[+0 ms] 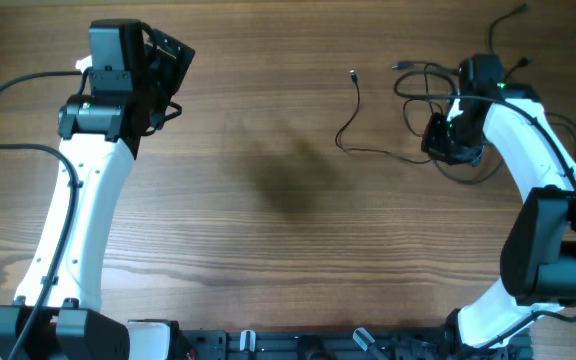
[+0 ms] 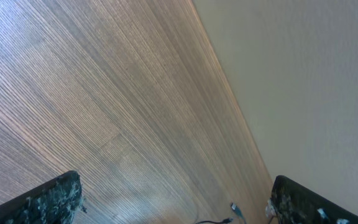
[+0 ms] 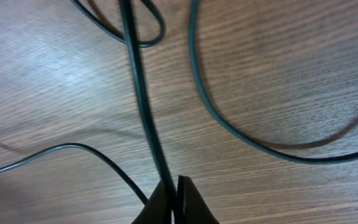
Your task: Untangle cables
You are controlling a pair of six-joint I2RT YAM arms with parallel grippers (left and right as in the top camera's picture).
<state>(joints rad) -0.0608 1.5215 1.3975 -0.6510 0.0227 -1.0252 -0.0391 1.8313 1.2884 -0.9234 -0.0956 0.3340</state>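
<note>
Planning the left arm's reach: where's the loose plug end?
In the overhead view the plug end lies upper right of centre, left of the cables bunched at the right gripper.

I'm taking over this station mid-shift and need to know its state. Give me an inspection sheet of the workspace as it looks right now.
Surface: wood-grain table, no marks or damage visible.
Job's things: cables bunched at the far right; one strand trails left to a plug end.
Clutter: nothing seen.
Grippers: left gripper open at the far left, holding nothing; right gripper shut on one strand of the cables.
Cables: arm wires loop beside the left arm, apart from the job's cables.
Surroundings: plain pale surface beyond the table edge; dark rig base along the near edge.
</note>
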